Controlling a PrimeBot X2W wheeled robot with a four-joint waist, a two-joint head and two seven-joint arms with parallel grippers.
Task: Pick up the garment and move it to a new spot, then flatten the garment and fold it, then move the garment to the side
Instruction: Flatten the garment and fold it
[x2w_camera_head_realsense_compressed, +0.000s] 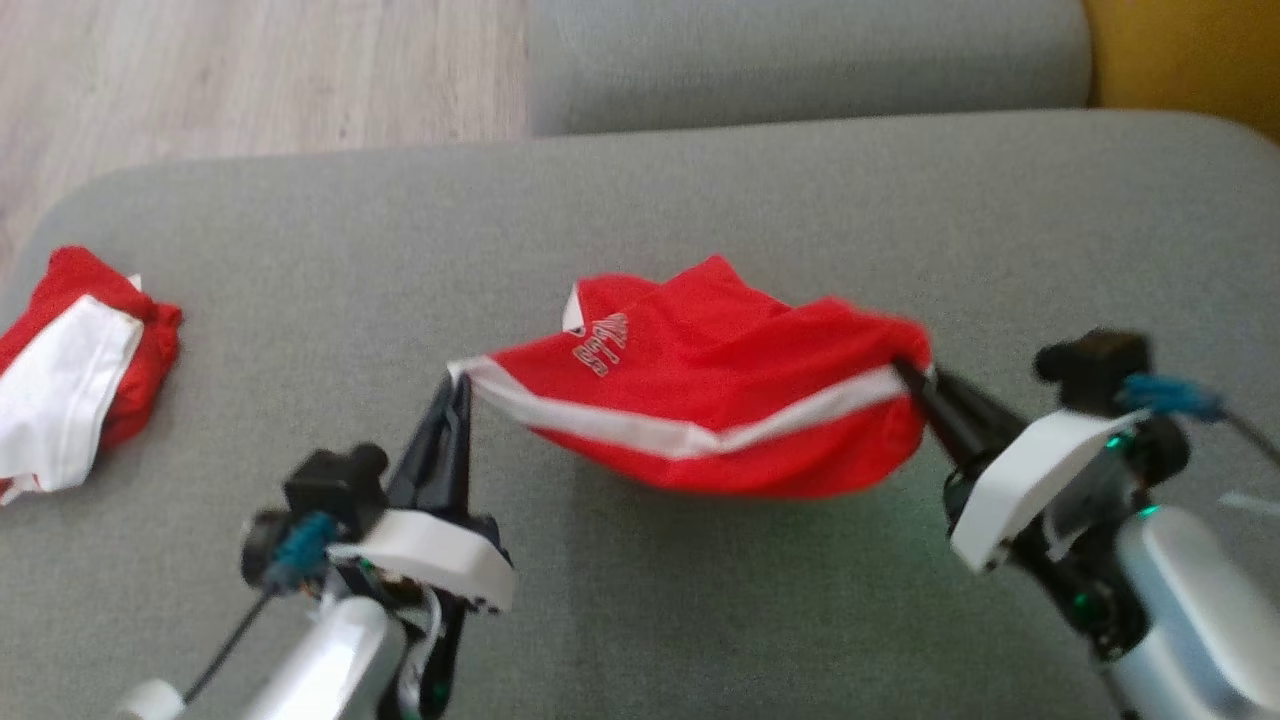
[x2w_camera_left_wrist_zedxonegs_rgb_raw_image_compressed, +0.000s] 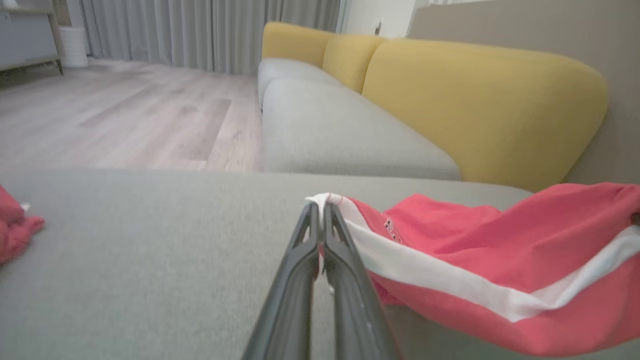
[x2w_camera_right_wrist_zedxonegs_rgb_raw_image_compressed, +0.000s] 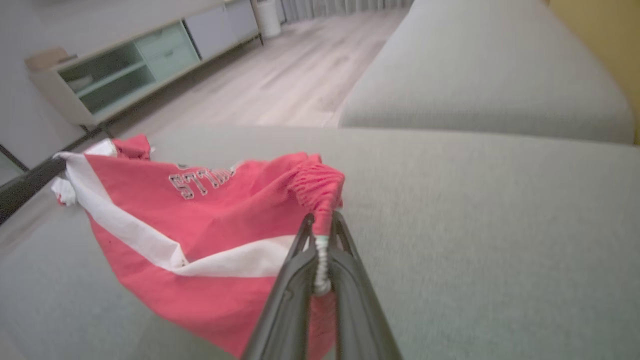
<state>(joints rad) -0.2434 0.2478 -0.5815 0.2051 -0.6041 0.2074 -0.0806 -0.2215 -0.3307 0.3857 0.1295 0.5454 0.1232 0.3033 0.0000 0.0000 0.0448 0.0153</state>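
A red garment (x2w_camera_head_realsense_compressed: 715, 400) with a white stripe and pale lettering hangs stretched between both grippers, sagging just above the grey cushion (x2w_camera_head_realsense_compressed: 640, 220). My left gripper (x2w_camera_head_realsense_compressed: 458, 385) is shut on its left white-edged corner (x2w_camera_left_wrist_zedxonegs_rgb_raw_image_compressed: 322, 200). My right gripper (x2w_camera_head_realsense_compressed: 912, 368) is shut on the gathered elastic end at the right (x2w_camera_right_wrist_zedxonegs_rgb_raw_image_compressed: 320, 200). In the left wrist view the garment (x2w_camera_left_wrist_zedxonegs_rgb_raw_image_compressed: 480, 270) runs off to the right. In the right wrist view the garment (x2w_camera_right_wrist_zedxonegs_rgb_raw_image_compressed: 200, 230) hangs to the left, lettering upside down.
Another red and white garment (x2w_camera_head_realsense_compressed: 75, 365) lies bunched at the cushion's left edge. A second grey seat (x2w_camera_head_realsense_compressed: 800, 60) and yellow backrests (x2w_camera_left_wrist_zedxonegs_rgb_raw_image_compressed: 475, 100) lie beyond. Wooden floor (x2w_camera_head_realsense_compressed: 250, 70) lies to the far left, a low cabinet (x2w_camera_right_wrist_zedxonegs_rgb_raw_image_compressed: 130, 65) stands on it.
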